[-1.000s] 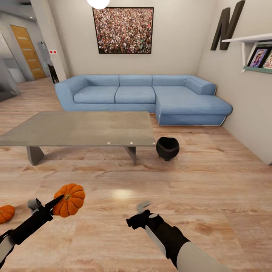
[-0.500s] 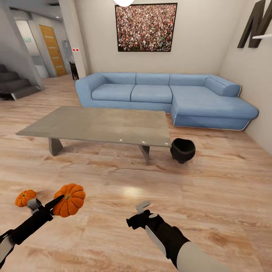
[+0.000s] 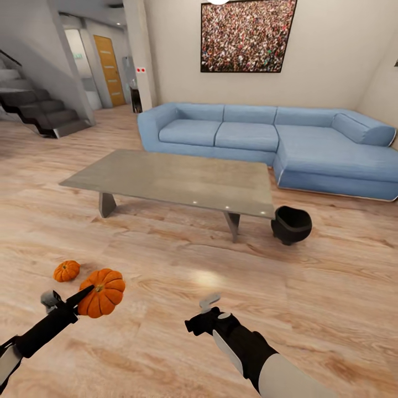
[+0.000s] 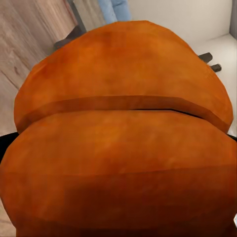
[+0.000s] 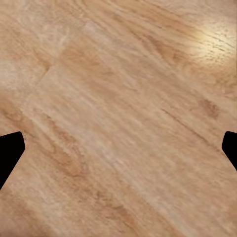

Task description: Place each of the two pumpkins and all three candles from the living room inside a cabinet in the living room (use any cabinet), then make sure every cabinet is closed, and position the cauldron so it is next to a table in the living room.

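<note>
Pumpkin (image 3: pixel 101 292) is clamped in the left gripper (image 3: pixel 77 298) above the wooden floor (image 3: pixel 182 265), a smaller pumpkin (image 3: pixel 66 271) lies nearby, and the right gripper (image 3: pixel 205 310) is held spread and empty.

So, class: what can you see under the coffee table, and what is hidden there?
Under the coffee table you see two angled legs and bare wood floor. The tabletop covers the floor further back, so anything lying there cannot be seen.
</note>
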You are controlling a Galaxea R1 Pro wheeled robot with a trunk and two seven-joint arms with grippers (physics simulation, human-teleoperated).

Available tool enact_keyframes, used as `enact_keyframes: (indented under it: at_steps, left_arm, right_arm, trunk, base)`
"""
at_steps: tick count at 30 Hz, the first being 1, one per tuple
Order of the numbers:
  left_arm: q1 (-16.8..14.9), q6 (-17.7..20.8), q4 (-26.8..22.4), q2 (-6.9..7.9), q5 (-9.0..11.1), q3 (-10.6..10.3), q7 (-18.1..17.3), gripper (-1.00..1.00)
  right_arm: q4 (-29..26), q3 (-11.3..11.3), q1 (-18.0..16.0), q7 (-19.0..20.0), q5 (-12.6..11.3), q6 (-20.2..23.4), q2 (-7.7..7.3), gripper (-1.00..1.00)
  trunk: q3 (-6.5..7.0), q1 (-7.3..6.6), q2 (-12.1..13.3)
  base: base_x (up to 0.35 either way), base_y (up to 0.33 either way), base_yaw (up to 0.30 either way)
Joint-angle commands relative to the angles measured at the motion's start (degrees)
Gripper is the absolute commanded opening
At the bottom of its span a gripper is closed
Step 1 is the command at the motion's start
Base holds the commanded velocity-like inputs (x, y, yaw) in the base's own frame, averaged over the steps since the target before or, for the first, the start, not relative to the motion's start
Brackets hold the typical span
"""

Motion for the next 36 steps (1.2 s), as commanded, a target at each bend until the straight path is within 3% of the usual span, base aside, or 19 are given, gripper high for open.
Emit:
enact_keyframes:
  at_steps: [1,16,30,36]
  left_arm:
    - [-0.02,0.11,-0.03,-0.01,0.16,0.06,-0.11,-1.0]
    - [0.0,0.11,-0.03,0.05,0.16,0.06,-0.11,-1.0]
    - [-0.01,0.11,-0.03,0.11,0.25,0.06,-0.11,-1.0]
    - [0.0,0.11,-0.03,0.06,0.25,0.06,-0.11,-1.0]
  right_arm:
    - [0.0,0.0,0.0,-0.02,0.0,0.0,0.0,1.0]
    - [-0.02,-0.05,0.0,0.03,0.07,-0.44,-0.08,1.0]
    - [-1.34,-0.09,-0.09,0.18,0.27,-1.49,-0.23,1.0]
    - [-1.39,-0.09,-0.09,-0.07,0.26,-1.49,-0.08,1.0]
  trunk:
    - [-0.04,0.0,0.0]
    - [-0.68,0.0,0.0]
    - [-0.72,0.0,0.0]
    - [-0.72,0.0,0.0]
  base:
    - [0.0,0.0,0.266]
    - [0.0,0.0,0.26]
    - [0.0,0.0,0.017]
    - [0.0,0.0,0.238]
